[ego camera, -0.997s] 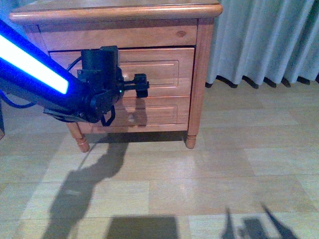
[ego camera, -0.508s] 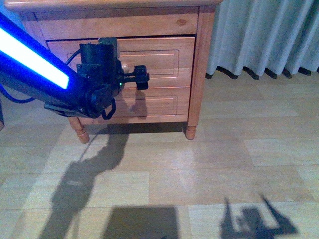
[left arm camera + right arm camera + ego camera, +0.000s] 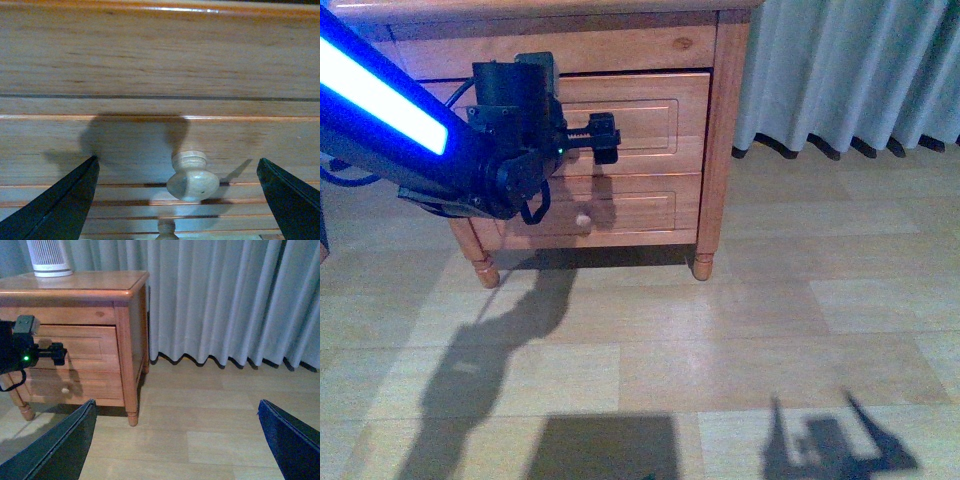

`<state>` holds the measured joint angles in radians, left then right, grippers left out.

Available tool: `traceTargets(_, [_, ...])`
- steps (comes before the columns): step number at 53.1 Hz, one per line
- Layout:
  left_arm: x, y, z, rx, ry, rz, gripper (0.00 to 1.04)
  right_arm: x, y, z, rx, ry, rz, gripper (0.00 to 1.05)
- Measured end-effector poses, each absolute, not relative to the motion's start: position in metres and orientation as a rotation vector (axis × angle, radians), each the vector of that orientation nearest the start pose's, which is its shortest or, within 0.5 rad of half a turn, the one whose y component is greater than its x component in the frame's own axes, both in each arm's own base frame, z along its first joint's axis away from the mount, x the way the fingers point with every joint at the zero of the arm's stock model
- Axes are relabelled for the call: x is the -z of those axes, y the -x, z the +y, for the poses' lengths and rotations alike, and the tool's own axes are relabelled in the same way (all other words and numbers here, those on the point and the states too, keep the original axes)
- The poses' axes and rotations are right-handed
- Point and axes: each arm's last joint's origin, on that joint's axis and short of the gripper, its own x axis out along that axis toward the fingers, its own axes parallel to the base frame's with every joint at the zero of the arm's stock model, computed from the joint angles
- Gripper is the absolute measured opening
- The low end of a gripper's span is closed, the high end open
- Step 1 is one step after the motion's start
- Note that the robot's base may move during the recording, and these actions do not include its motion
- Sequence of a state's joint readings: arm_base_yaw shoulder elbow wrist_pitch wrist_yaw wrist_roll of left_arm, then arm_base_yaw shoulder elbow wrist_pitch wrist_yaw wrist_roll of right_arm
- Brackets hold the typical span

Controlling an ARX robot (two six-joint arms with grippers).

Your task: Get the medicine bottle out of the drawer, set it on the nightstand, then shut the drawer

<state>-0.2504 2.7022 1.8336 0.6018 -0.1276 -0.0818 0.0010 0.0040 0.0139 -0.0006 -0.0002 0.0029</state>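
1. Fingers. The left fingers (image 3: 60,205) are spread wide and hold nothing. The knob (image 3: 192,179) of the drawer (image 3: 280,135) lies between them and just ahead, touching neither finger. The right fingers (image 3: 55,450) are also spread wide and empty, well apart from the furniture.

2. Step in hand. Read this as the approach to the knob, before opening. The drawer front appears flush with the nightstand (image 3: 125,294), so treat it as shut. The medicine bottle shows in no view. Assume it lies inside the drawer, behind the panel ahead of the left fingers.

3. Next move. Advance the left fingers until the knob's head sits fully between them, close on it, then pull straight back. The knob is small and rounded, so a skewed grip is likely to slip off.

4. What each view adds.
- Left wrist view: only here can you check the gap between each finger and the knob. The lower knob (image 3: 166,227) shows below the fingers.
- Front view: the left arm (image 3: 470,160) hides the upper knob, but you see the lower drawer (image 3: 630,205) below the fingers.
- Right wrist view: only here do you see the nightstand top, above the left fingers, carrying a ribbed white cylinder (image 3: 48,257).
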Motion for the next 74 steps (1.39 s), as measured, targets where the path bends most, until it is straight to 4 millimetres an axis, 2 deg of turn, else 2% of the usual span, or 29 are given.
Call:
traceTargets(15, [-0.043,-0.54,-0.137,0.109,0.018,0.289,0.96,-0.168,-0.097,0.0,-0.001,-0.003,-0.009,0.98])
traceTargets(36, [-0.049,-0.542,-0.151,0.1,0.013,0.282,0.38,-0.168,-0.097,0.0,-0.001,-0.003,-0.009,0.98])
traceTargets(41, [-0.048,-0.542,-0.151,0.093,0.011,0.288,0.27,-0.168,-0.097,0.0,-0.001,-0.003,-0.009,0.98])
traceTargets(62, [-0.046,-0.543,-0.154,0.091,-0.008,0.322,0.25,-0.168,-0.097,0.0,-0.001,-0.003,-0.009,0.98])
traceTargets(70, [-0.044,-0.531,-0.151,0.112,-0.018,0.33,0.25,-0.168,-0.097,0.0,-0.001,-0.003,-0.009,0.98])
traceTargets(74, [-0.043,-0.516,-0.148,0.116,-0.022,0.349,0.25,-0.168,-0.097,0.0,-0.001,-0.003,-0.009,0.98])
